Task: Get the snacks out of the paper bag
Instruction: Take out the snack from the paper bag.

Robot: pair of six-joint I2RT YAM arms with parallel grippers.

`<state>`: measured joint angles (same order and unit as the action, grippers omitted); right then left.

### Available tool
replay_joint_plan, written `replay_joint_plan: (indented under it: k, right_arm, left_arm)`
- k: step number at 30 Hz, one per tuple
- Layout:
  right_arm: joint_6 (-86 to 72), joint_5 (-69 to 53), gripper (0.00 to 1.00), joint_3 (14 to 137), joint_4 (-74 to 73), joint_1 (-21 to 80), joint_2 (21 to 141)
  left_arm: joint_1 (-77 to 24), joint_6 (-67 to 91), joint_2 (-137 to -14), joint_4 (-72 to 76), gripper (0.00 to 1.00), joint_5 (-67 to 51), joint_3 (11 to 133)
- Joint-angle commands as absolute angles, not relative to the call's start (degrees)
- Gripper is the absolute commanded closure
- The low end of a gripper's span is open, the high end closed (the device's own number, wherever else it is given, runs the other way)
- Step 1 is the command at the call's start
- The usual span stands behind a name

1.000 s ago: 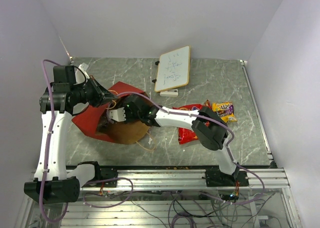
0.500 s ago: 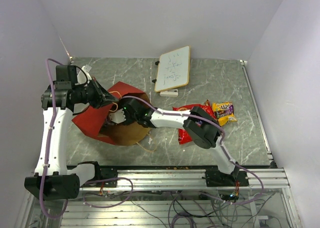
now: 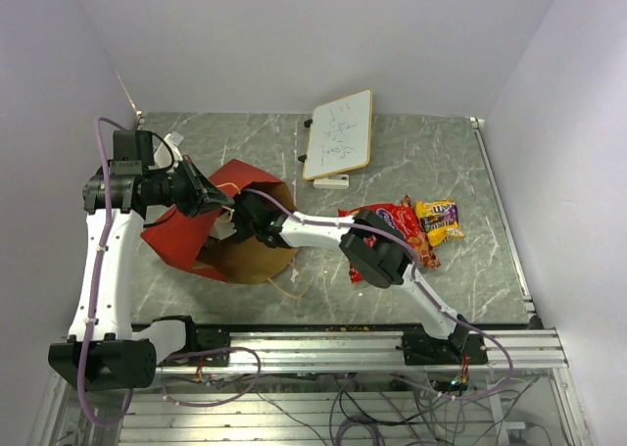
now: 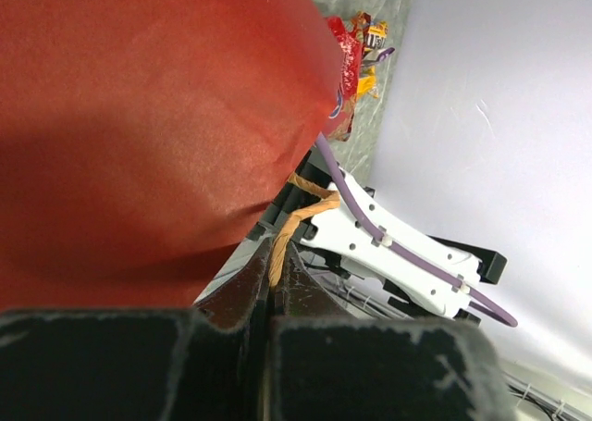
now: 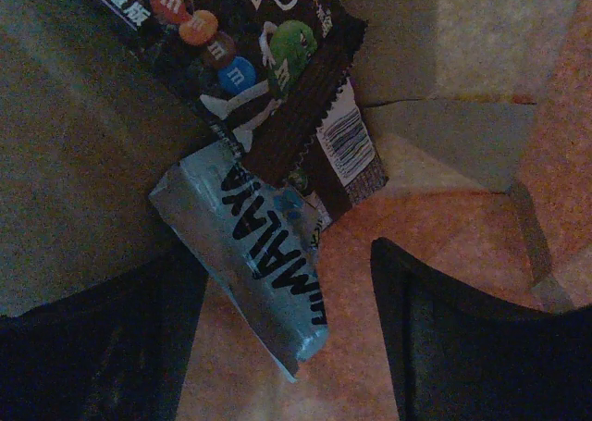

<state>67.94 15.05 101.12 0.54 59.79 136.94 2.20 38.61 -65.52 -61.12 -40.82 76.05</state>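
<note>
With the left gripper (image 3: pixel 209 197) pinching the paper bag (image 3: pixel 179 238) open, the right gripper (image 5: pixel 289 347), jaws apart, straddles a silver-blue candy bar (image 5: pixel 254 250).

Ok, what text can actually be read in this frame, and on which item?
"HIMALAYA", upside down: pale blue foil packet inside the brown-and-red paper bag.
"m" on printed candies: dark brown candy packet; its barcode digits are unreadable.
White board with wooden frame: handwriting too small.
Yellow packet and red crinkly packet: print blurred.
</note>
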Motion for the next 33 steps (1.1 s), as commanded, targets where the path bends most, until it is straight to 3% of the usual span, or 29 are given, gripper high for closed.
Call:
replay_joint_plan:
  k: [1,4,8,18,24,33]
  right_arm:
    - [68.7,15.2,0.31,104.5,2.0,58.9,139.4]
    - [68.6,14.3,0.4,105.5,2.0,58.4,140.2]
    - [67.7,13.6,0.63,107.1,1.9,58.0,141.2]
    - [65.5,12.0,0.94,107.5,0.3,58.7,139.7]
    - [63.1,11.4,1.0,106.1,-0.6,59.2,137.1]
    - [54.9,6.1,1.0,100.6,-3.0,60.1,130.4]
  left_arm:
    - [2.0,36.9,-65.3,-64.0,0.93,-41.7,77.6]
    - [2.0,36.7,-64.9,-64.6,0.93,-41.0,77.8]
    - [1.9,36.1,-64.8,-66.0,0.93,-40.1,78.5]
    - [1.9,35.9,-64.9,-66.6,0.93,-39.1,79.9]
    - [2.0,36.7,-64.8,-65.4,0.93,-38.9,80.2]
    - [1.9,37.5,-64.0,-63.4,0.93,-38.0,79.9]
